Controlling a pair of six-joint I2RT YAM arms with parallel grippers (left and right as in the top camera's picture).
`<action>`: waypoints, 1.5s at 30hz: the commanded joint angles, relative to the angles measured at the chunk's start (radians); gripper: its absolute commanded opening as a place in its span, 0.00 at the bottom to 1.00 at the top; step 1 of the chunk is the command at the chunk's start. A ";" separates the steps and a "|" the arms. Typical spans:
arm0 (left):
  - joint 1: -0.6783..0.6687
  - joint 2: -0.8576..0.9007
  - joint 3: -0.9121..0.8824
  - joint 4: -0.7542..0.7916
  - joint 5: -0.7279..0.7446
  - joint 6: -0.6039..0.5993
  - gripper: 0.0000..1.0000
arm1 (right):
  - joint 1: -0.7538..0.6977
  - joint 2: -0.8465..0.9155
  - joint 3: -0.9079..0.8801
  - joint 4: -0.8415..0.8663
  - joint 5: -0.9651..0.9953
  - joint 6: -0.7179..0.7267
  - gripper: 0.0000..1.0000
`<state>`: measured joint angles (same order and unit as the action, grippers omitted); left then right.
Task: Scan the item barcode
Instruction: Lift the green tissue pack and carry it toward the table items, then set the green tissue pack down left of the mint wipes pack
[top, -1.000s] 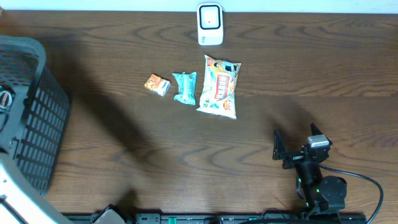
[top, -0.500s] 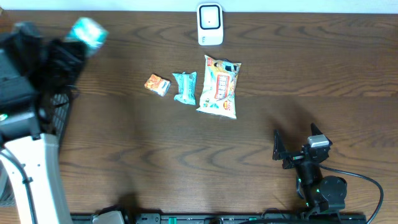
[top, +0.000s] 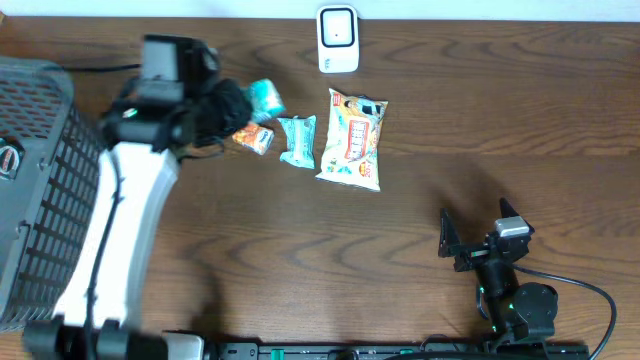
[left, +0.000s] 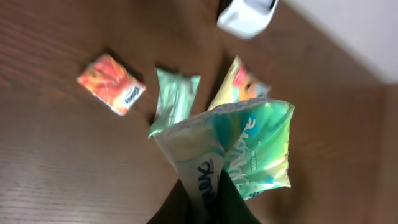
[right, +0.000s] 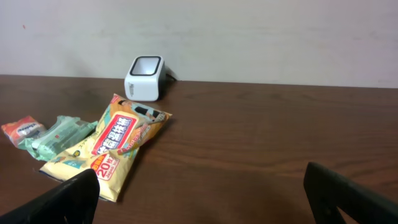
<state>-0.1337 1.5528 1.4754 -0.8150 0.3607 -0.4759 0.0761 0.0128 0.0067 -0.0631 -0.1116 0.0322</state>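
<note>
Clock directions are read on the overhead view, with 12 o'clock at the far edge of the surface.

- Left end effector (left: 202, 194): fingers pressed together on the lower edge of a green-and-white packet (left: 244, 149). The packet has blue lettering. It stands up out of the grip and is clear of the surface (top: 300, 260).
- Packet position, overhead: it is held in the air at about 8 o'clock from the scanner (top: 338, 38), with a gap between the two. It sits directly at 12 o'clock of the orange packet (top: 253, 136). No barcode can be made out on the face shown in the left wrist view.
- Row on the surface at 6 o'clock of the scanner, from 9 to 3 o'clock: the orange packet, a mint pouch (top: 297, 140) and a large snack bag (top: 352, 138). All three lie flat. The mint pouch lies just beside the snack bag; I cannot tell whether they touch.
- Scanner: white, upright at the 12 o'clock edge, with its dark window facing 6 o'clock.
- Basket (top: 62, 200): dark mesh, at the 9 o'clock edge. The left arm reaches past its wall.
- Right end effector (top: 478, 232): fingers spread wide with nothing between them. It is at about 4 o'clock on the surface, well apart from the row of packets.
</note>
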 joint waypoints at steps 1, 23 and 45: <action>-0.022 0.085 0.001 -0.031 -0.118 0.083 0.08 | 0.004 -0.004 0.000 -0.004 0.001 -0.014 0.99; -0.014 0.463 0.001 -0.102 -0.502 0.240 0.08 | 0.004 -0.004 0.000 -0.004 0.001 -0.014 0.99; -0.013 0.486 0.002 -0.006 -0.232 0.352 0.46 | 0.004 -0.004 0.000 -0.004 0.001 -0.014 0.99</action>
<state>-0.1463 2.0274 1.4754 -0.8207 0.1562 -0.1295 0.0761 0.0128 0.0067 -0.0631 -0.1116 0.0322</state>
